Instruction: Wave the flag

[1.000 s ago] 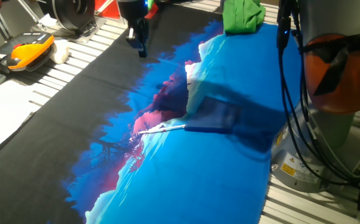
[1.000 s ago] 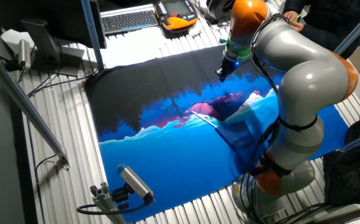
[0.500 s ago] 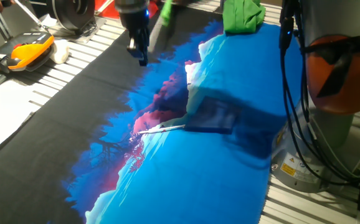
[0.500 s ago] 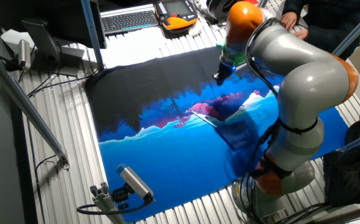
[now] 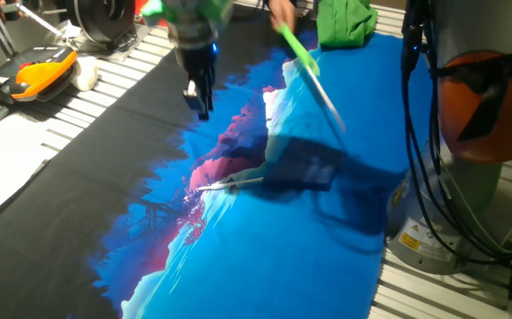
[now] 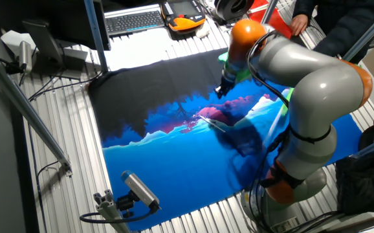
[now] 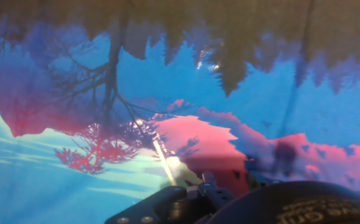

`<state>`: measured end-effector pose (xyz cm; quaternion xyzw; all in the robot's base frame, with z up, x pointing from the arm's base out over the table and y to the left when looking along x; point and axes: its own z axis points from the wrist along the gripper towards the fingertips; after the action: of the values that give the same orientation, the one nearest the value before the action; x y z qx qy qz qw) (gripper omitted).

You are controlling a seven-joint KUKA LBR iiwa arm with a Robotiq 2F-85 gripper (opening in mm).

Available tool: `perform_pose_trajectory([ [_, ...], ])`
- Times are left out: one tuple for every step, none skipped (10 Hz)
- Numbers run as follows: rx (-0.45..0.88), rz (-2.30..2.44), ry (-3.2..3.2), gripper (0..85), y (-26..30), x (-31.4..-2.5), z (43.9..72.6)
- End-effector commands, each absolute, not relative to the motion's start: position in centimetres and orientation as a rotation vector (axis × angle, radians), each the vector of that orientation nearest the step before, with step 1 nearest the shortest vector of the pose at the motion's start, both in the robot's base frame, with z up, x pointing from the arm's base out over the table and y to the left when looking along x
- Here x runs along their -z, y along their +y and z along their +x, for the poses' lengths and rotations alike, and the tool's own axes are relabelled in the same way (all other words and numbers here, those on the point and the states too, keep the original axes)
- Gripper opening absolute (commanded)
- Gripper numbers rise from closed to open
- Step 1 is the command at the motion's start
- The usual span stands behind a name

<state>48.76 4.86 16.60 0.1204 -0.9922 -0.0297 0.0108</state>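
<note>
The flag point(image 5: 302, 168) is seen lying flat on the tablecloth point(image 5: 265, 257), well apart from the gripper point(image 5: 202, 97), nearer and to the right. Nothing is held by the gripper; it is partly open.

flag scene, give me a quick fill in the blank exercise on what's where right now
1. The flag lies flat on the printed ____.
2. The flag's stick is ____ in colour.
3. The gripper hangs above the tablecloth and holds ____.
4. Near the keyboard sits a black and ____ handheld controller.

Missing words: tablecloth; white; nothing; orange
</note>
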Motion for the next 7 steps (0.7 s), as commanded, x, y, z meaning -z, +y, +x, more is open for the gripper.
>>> perform_pose_trajectory([
  [0.093, 0.364, -3.105, 34.0, 5.2, -15.8, 48.6],
  [0.102, 0.355, -3.126, 34.0, 5.6, -14.4, 48.4],
  [0.116, 0.344, -3.143, 34.0, 5.8, -13.4, 48.3],
  [0.121, 0.334, -3.159, 34.0, 5.9, -12.8, 48.2],
  [0.123, 0.329, -3.17, 34.0, 6.0, -12.3, 48.4],
  [0.115, 0.328, -3.182, 51.0, 5.9, -12.0, 48.9],
  [0.118, 0.328, -3.185, 51.0, 5.7, -12.0, 49.5],
])
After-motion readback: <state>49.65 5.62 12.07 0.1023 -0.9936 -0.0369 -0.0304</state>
